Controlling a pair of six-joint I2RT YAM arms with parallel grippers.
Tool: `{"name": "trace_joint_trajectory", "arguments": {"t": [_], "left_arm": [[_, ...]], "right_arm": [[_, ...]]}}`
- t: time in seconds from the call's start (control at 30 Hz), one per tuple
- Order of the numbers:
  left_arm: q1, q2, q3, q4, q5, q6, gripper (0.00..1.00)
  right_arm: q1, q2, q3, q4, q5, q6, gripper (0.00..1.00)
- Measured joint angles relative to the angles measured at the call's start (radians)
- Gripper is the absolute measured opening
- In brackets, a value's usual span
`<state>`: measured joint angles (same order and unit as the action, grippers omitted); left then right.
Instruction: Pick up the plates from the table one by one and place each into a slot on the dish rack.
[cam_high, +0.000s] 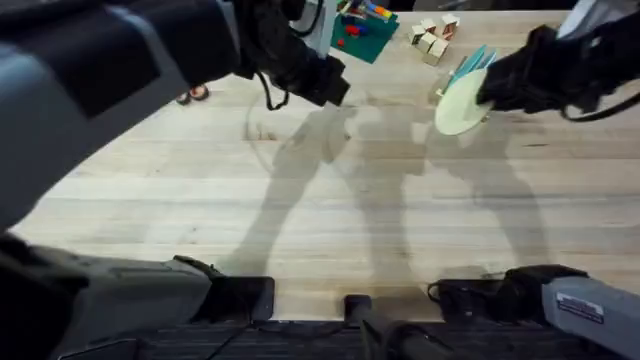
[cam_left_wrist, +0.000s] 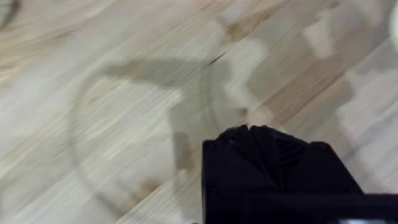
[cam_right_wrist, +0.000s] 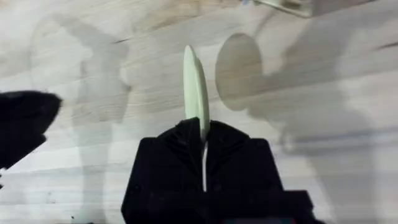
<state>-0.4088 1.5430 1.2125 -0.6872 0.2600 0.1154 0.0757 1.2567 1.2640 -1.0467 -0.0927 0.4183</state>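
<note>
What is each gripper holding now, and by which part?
The right gripper holds the cream plate by its rim, edge-on between the fingers. The left gripper is shut and holds nothing.

A green tray (cam_high: 364, 38) with coloured pieces is seen at the far edge, wooden cubes (cam_high: 433, 38) piled just beside it.

Dish rack (cam_high: 470, 68) mostly behind cream plate (cam_high: 461, 104).

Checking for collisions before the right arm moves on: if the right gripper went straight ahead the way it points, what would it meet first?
The right gripper, shut on the pale cream-yellow round plastic plate, points down at the light wooden tabletop; probably bare wood first, though depth is unclear.
</note>
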Motion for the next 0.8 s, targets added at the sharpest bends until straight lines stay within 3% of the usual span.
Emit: {"name": "trace_joint_trajectory", "arguments": {"t": [0.3,0.5,0.67,0.7,0.8], "left_arm": [[-0.013,-0.099,0.024,-0.130,-0.145,0.132,0.038],[-0.049,-0.099,0.126,-0.178,-0.174,0.211,0.038],[-0.067,-0.099,0.148,-0.181,-0.178,0.268,0.045],[-0.068,-0.099,0.148,-0.183,-0.179,0.278,0.118],[-0.068,-0.099,0.148,-0.184,-0.179,0.289,0.524]], "right_arm": [[0.000,0.000,0.166,-0.190,0.125,0.024,0.031],[0.000,0.000,0.248,-0.286,0.219,0.058,0.030],[0.000,0.015,0.334,-0.353,0.281,0.073,0.031],[0.000,0.026,0.357,-0.365,0.288,0.076,0.031],[0.000,0.073,0.419,-0.399,0.305,0.076,0.031]]}}
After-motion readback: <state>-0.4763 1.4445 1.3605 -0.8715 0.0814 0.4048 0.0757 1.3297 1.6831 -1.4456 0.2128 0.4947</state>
